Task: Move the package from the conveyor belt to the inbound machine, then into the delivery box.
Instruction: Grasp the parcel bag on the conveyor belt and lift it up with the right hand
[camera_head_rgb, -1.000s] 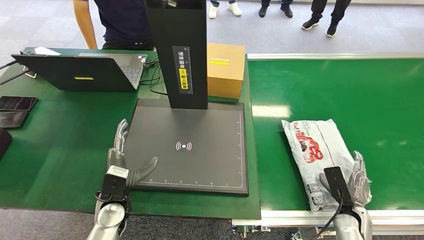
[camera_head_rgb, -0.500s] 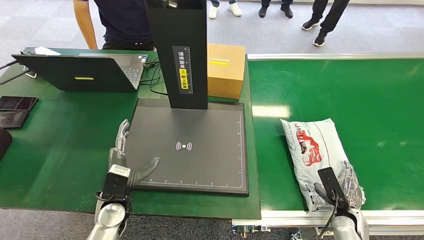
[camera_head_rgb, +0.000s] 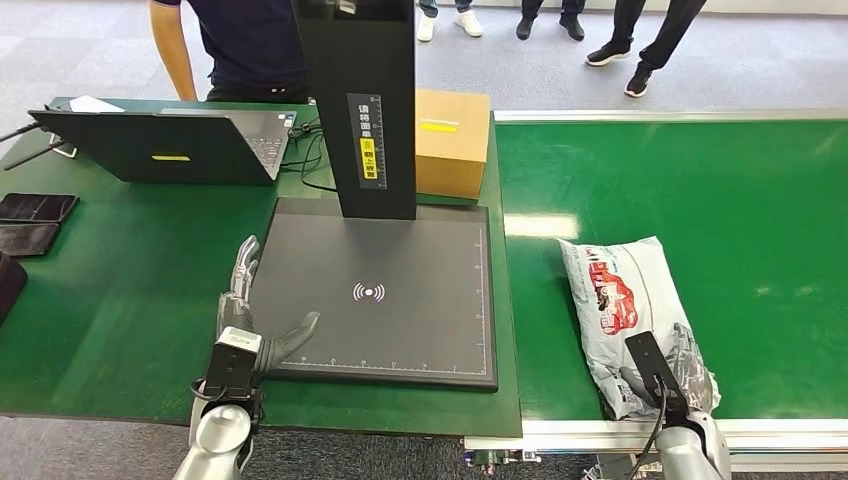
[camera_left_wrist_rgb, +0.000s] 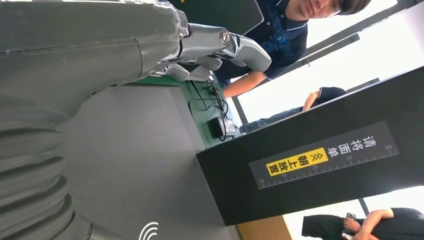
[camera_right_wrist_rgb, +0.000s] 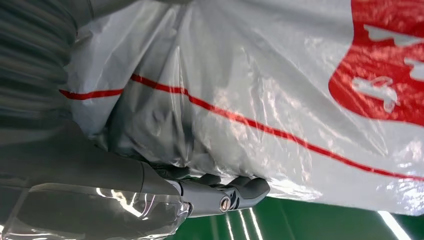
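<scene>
Black column (camera_left_wrist_rgb: 320, 170) of inbound machine (camera_head_rgb: 380, 300) carried white text 请将面单, yellow tag 朝上放置, and ruler scale with 30 readable. Base plate below column showed white wireless-signal sign (camera_head_rgb: 368, 292). Package (camera_head_rgb: 625, 300) print red, unreadable.

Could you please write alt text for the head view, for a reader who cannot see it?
The right hand grips the near end of a grey plastic package on the green conveyor belt. The left hand rests open beside the black scanner plate, with a cardboard box and laptop behind.

Package (camera_head_rgb: 625, 305) glossy crinkled plastic film; conveyor belt (camera_head_rgb: 700, 180) smooth green, slight sheen; scanner plate (camera_head_rgb: 400, 260) matt black.
</scene>
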